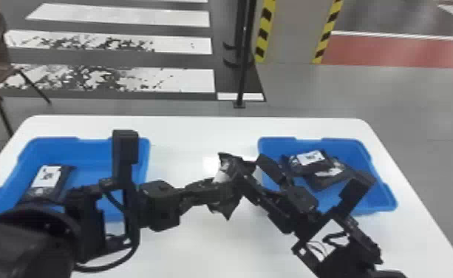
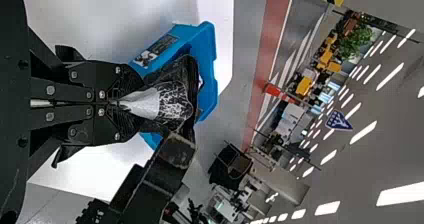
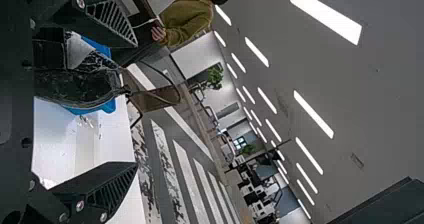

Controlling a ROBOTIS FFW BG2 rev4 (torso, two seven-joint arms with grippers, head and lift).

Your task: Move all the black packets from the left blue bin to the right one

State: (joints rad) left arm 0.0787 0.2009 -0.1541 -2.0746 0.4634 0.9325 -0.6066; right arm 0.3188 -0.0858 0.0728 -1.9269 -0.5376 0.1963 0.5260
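Between blue bins (image 1: 145, 157), I'm clamping black packet (image 2: 172, 103) in left gripper (image 1: 213, 187), holding right gripper (image 1: 241, 181) spread close by

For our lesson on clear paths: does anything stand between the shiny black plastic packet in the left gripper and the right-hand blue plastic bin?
Yes: the black right gripper, fingers open, stands between the packet and the bin, near the bin's left edge.

You are in a large indoor hall, something like a lab or workshop, because you can see road stripes (image 1: 196, 79) on the floor (image 1: 439, 111), a cone (image 2: 272, 89), a blue sign (image 2: 339, 120), a plant (image 2: 355, 41) and many long lamps (image 2: 327, 208) on the ceiling (image 2: 395, 154).
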